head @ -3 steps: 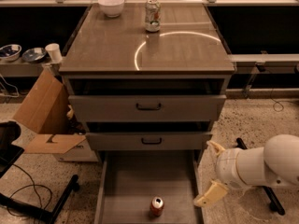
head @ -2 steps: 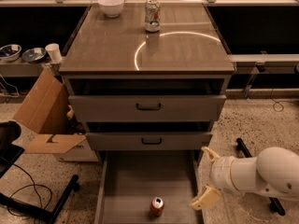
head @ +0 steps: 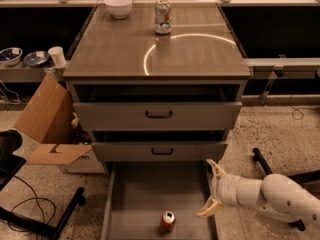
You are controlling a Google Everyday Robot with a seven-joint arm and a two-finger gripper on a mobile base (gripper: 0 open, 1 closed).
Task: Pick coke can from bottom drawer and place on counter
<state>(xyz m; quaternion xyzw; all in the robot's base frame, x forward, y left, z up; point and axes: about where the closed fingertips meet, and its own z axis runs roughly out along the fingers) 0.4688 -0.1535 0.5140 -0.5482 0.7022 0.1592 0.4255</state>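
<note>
The bottom drawer (head: pixel 145 194) stands pulled fully out, with the coke can (head: pixel 168 221) upright on its floor near the front edge, about midway between the side walls. The can has not moved over the last second. The gripper (head: pixel 210 190) has shifted leftward in that time. It now sits at the drawer's right edge, slightly above and to the right of the can and not touching it. Its fingers (head: pixel 215 168) are spread wide and hold nothing. The shift is judged to be an approach, so the grasp is not yet made and lowering and closing remain. The counter (head: pixel 115 54) carries a silver-white can (head: pixel 162 16) and a white bowl (head: pixel 118 5) along its rear edge, with bare surface towards the front edge.
</note>
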